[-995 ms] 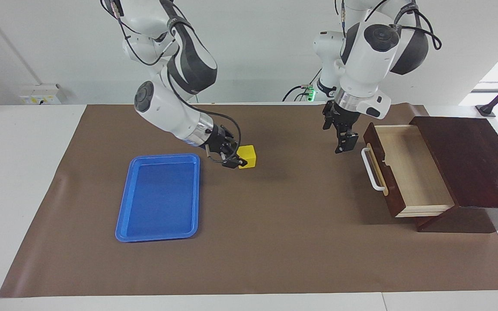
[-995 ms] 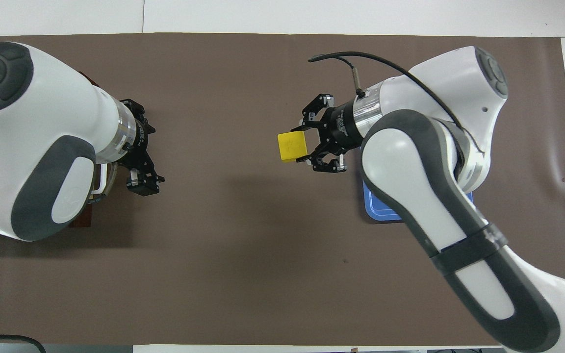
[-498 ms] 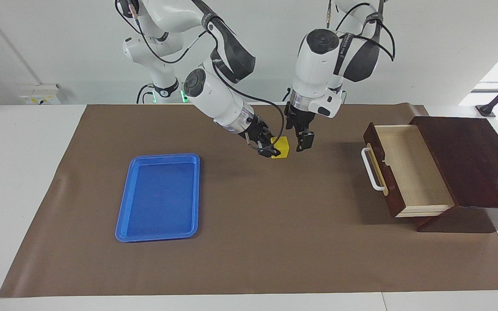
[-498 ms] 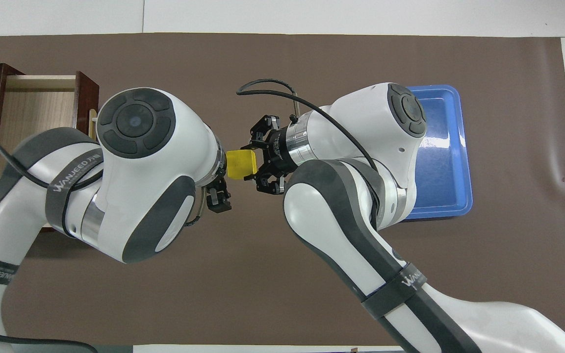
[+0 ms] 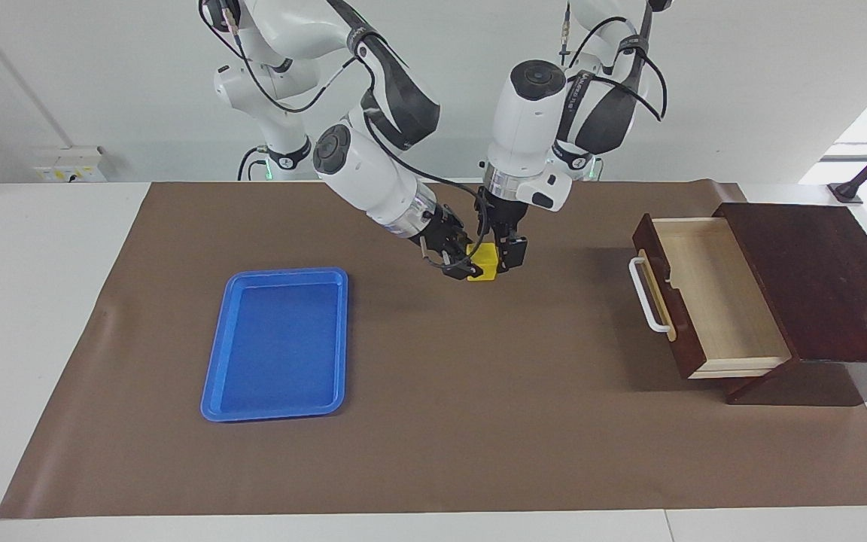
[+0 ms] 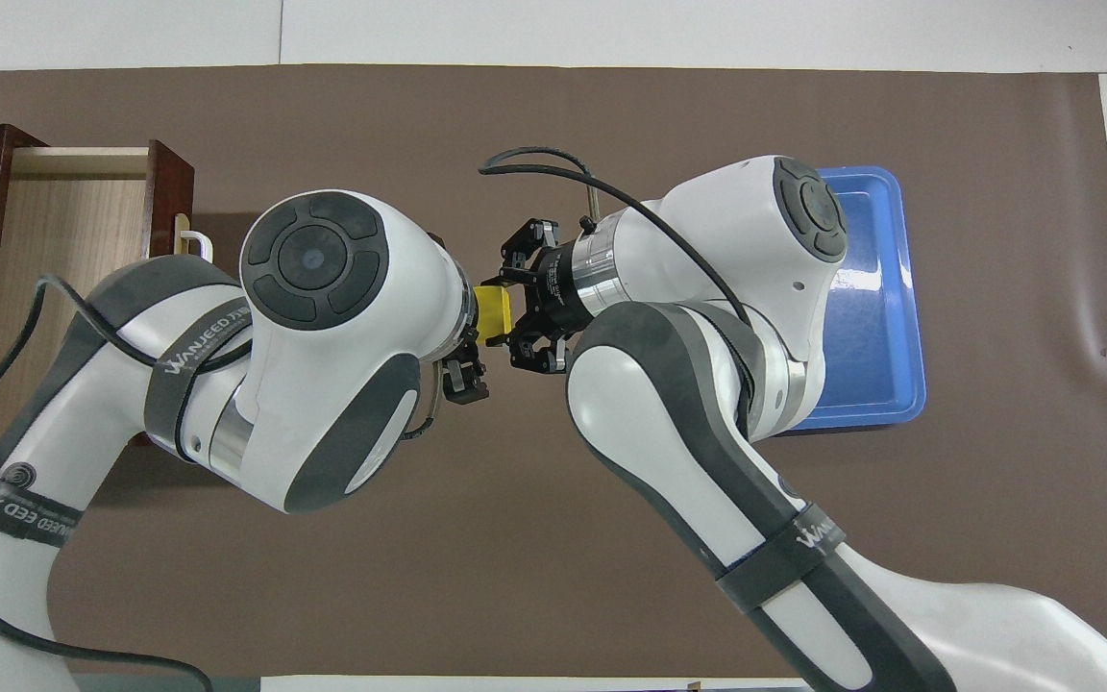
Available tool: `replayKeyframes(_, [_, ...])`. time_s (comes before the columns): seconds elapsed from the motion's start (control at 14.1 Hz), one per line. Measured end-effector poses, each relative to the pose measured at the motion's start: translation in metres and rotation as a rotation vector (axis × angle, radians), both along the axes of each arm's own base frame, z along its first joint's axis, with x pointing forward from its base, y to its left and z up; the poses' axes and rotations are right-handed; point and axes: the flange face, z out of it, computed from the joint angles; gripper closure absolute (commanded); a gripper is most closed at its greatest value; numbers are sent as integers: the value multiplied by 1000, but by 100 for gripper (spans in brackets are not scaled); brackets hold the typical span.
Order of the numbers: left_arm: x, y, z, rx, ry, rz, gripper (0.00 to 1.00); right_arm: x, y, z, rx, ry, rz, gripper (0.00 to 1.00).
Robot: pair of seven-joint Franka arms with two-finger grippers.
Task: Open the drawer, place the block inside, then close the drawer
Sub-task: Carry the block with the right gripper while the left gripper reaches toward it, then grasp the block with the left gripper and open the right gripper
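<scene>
The yellow block is held above the middle of the brown mat; it also shows in the overhead view. My right gripper is shut on it, reaching in from the blue tray's side. My left gripper has come in from the drawer's side, and its open fingers stand around the block. The drawer of the dark reddish-brown box is pulled out at the left arm's end of the table. Its pale wood inside holds nothing, and its white handle faces the mat's middle.
A flat blue tray with nothing in it lies on the mat toward the right arm's end; it also shows in the overhead view. The brown mat covers most of the white table.
The right gripper carried the block from beside the tray to the mat's middle. The left gripper moved from the drawer handle to the block and now stands around it.
</scene>
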Motion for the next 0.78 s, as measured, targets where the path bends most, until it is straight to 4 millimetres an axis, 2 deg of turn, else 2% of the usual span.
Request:
replayKeyframes(0.21, [2, -1, -3, -3, -4, 3, 0, 0, 0, 1, 1, -1, -1, 100])
replayKeyframes(0.28, [3, -1, -6, -1, -1, 3, 8, 1, -1, 1, 1, -1, -1, 100])
replayKeyframes(0.36, [4, -2, -8, 0, 1, 3, 30, 1, -1, 1, 1, -1, -2, 100])
replayKeyframes(0.57, [5, -3, -8, -6, -6, 1, 87, 2, -3, 1, 1, -2, -6, 100])
replayKeyframes(0.64, [5, -4, -7, -8, -18, -5, 100, 2, -3, 1, 0, 3, -2, 100])
replayKeyframes(0.78, [6, -4, -7, -7, -25, -37, 100, 2, -5, 1, -1, 2, 3, 100])
